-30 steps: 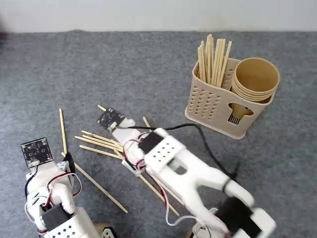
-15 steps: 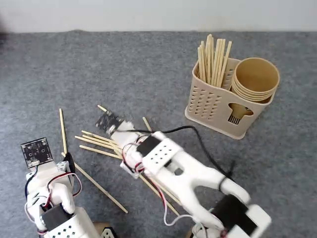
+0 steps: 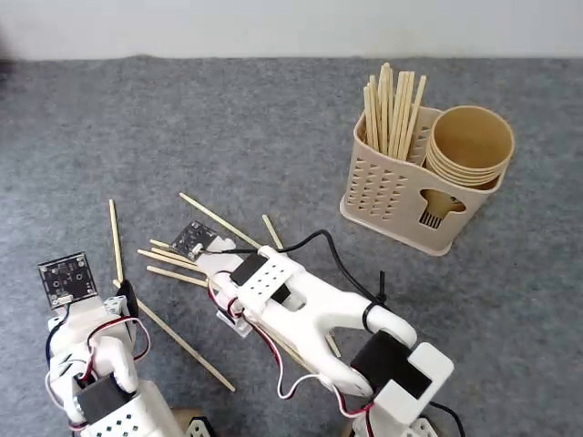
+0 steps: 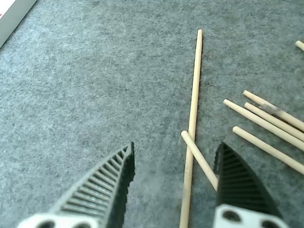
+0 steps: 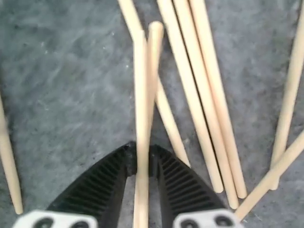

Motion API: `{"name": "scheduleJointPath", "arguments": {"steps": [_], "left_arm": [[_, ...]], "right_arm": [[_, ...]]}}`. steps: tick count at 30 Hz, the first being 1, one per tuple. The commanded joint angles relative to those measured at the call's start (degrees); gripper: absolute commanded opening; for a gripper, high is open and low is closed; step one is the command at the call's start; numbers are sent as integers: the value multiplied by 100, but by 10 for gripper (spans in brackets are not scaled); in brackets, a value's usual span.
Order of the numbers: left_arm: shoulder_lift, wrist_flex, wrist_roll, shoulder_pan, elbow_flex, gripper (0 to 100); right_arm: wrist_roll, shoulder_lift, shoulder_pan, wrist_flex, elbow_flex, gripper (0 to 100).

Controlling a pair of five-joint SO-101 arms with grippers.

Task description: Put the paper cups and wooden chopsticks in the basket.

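Several loose wooden chopsticks (image 3: 173, 259) lie on the grey carpet at the front left. My right gripper (image 5: 142, 151) is low over this pile and shut on two chopsticks (image 5: 141, 95), which point away from the jaws. My left gripper (image 4: 175, 159) stands open just above the carpet, with a long chopstick (image 4: 192, 114) and the end of another (image 4: 199, 159) between its fingers. The beige basket (image 3: 392, 214) at the back right holds a stack of paper cups (image 3: 471, 141) and a bundle of upright chopsticks (image 3: 390, 105).
The right arm (image 3: 310, 309) stretches from the front centre to the left across some chopsticks. The left arm (image 3: 91, 355) stands at the front left corner. A pale wall (image 3: 273, 27) borders the carpet at the back.
My right arm has drawn nearer and to the left over the pile, uncovering a chopstick behind it. The left arm has not moved.
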Motion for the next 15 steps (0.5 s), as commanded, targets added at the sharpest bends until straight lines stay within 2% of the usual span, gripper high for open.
{"name": "scheduleJointPath", "arguments": {"steps": [1,7,15], "left_arm": [[-88,-79,18,-26,-66,261],[-88,-79,18,-26,-66,261],[-88,-79,18,-26,-66,261]], "right_arm": [[-44,-75,-40,163,-264,9],[114,-1420,92,936,-264,8],[844,-3899,910,1692,-484,8]]}}
